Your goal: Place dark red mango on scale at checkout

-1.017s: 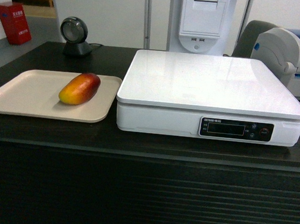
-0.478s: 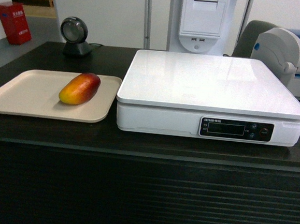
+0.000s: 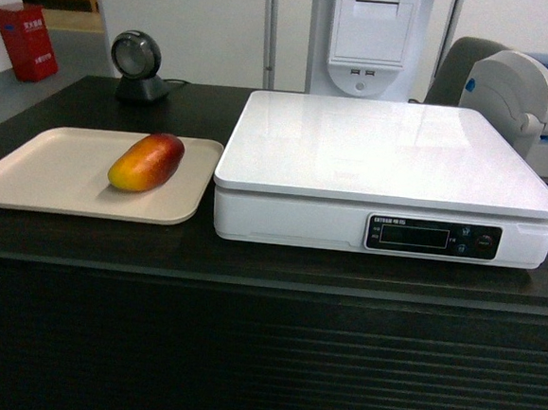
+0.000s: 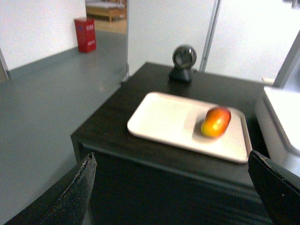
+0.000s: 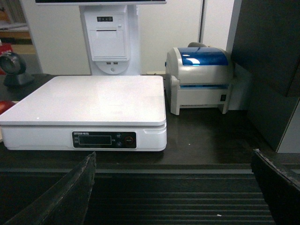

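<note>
The dark red mango [image 3: 146, 162] lies on its side on a beige tray [image 3: 39, 172] at the left of the dark checkout counter [image 3: 269, 262]. The white scale [image 3: 392, 157] stands to the tray's right with nothing on its top. No gripper shows in the head view. In the left wrist view my left gripper [image 4: 172, 159] is open and empty, held off the counter's front corner, with the mango [image 4: 216, 122] ahead on the tray [image 4: 164, 117]. My right gripper [image 5: 173, 154] is open and empty in front of the slatted counter front, below the scale [image 5: 89, 101].
A round black scanner [image 3: 133, 61] stands at the counter's back left. A grey and blue label printer [image 5: 199, 79] sits right of the scale. A white receipt printer kiosk [image 3: 368, 37] rises behind it. A red box [image 4: 85, 33] stands on the grey floor far left.
</note>
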You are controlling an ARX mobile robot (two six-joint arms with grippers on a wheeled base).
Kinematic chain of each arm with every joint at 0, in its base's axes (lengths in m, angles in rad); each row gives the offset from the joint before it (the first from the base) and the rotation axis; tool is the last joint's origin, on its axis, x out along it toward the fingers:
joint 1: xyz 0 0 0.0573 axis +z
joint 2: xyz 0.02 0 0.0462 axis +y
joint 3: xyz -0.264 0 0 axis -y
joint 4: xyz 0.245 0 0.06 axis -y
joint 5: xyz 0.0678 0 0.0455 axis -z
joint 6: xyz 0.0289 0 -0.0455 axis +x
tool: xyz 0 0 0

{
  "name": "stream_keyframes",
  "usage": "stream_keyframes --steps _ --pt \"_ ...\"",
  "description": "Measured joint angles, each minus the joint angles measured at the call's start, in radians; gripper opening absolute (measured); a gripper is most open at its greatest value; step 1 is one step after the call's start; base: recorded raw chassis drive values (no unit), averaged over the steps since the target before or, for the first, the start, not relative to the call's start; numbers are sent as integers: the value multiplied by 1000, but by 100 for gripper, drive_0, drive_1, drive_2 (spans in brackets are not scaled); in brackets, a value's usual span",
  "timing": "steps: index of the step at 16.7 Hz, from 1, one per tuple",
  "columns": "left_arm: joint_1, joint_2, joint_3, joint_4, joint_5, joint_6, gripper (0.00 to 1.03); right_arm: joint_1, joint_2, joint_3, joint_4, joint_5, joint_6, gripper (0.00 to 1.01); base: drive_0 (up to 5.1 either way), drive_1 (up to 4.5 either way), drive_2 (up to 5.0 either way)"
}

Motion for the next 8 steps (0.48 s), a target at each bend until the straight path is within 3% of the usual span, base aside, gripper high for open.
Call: stream_keyframes --steps 3,6,8 --pt "131 263 82 244 188 5 98 0 0 0 0 0 0 98 0 0 0" --pt "212 546 176 442 325 31 98 0 0 0 0 0 0 98 0 0 0" --pt "237 754 292 550 415 48 98 0 0 0 0 0 0 98 0 0 0"
